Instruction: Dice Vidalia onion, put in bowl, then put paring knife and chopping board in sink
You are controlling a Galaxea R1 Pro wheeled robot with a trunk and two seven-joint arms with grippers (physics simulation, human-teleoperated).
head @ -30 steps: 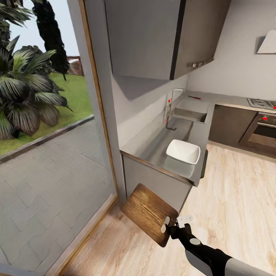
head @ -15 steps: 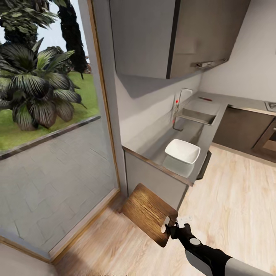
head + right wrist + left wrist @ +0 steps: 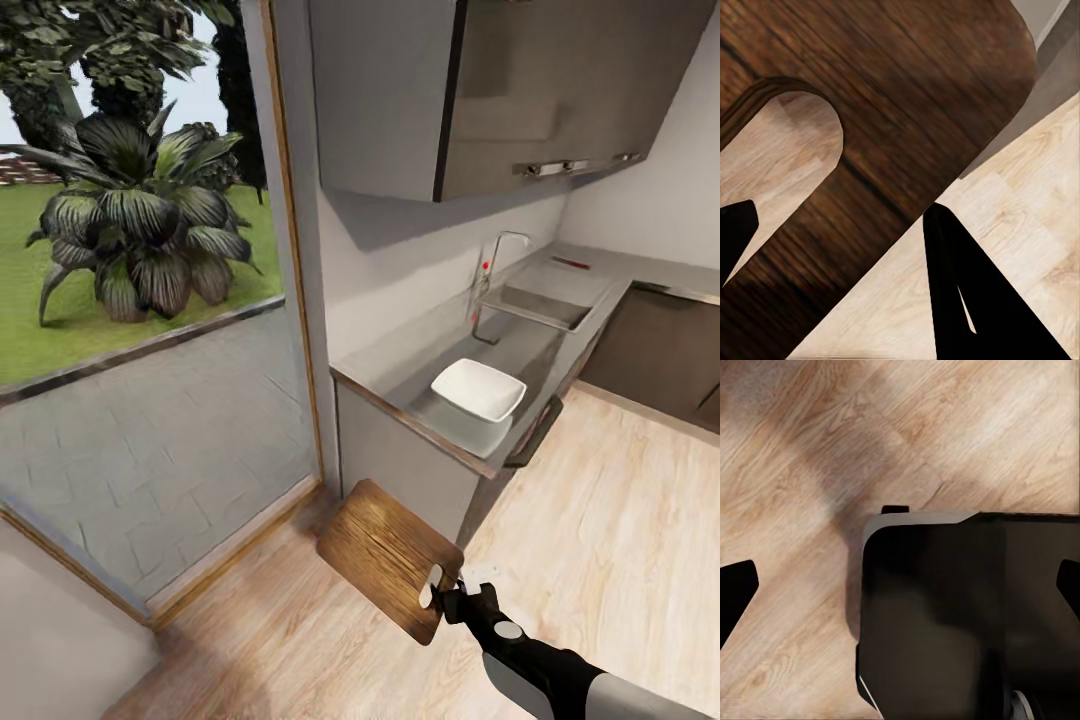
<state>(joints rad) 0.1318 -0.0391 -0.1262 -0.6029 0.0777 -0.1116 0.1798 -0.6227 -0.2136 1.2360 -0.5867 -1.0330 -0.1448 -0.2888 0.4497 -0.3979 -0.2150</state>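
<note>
Head view. Right pincer (image 3: pixel 452 590) low and right of centre, clamped on the near corner of the chopping board (image 3: pixel 388 554), held tilted above the wooden floor (image 3: pixel 620 520), apart from the surface. Forearm cut off by the lower right frame edge. Grey surface (image 3: pixel 420 365) at mid frame, running toward upper right. White bowl (image 3: pixel 478 389) resting near its front end. Sink (image 3: pixel 535 304) further back, basin interior mostly hidden by its rim; contents not discernible. Curved faucet (image 3: pixel 498 250) beside it, small red mark on it. Thin red object (image 3: pixel 573 263) beyond the sink on the surface, too small to identify. Wall cabinets (image 3: pixel 500 90) cut off at top. Glass door (image 3: pixel 150 300) at left, plants and paving outside.

Left wrist view. Dark fingertips (image 3: pixel 736 592) at the left and right frame edges, spread wide, nothing between them: left pincer released. Below, a dark rounded body (image 3: pixel 945 615) of the robot, cut off at bottom, over floorboards; part unidentifiable.

Right wrist view. Board's dark grain across upper frame, handle slot (image 3: pixel 784 150) at left showing floor through it. One dark finger (image 3: pixel 967 300) at lower right, another at left edge partly cut off; contact with the board hidden.
</note>
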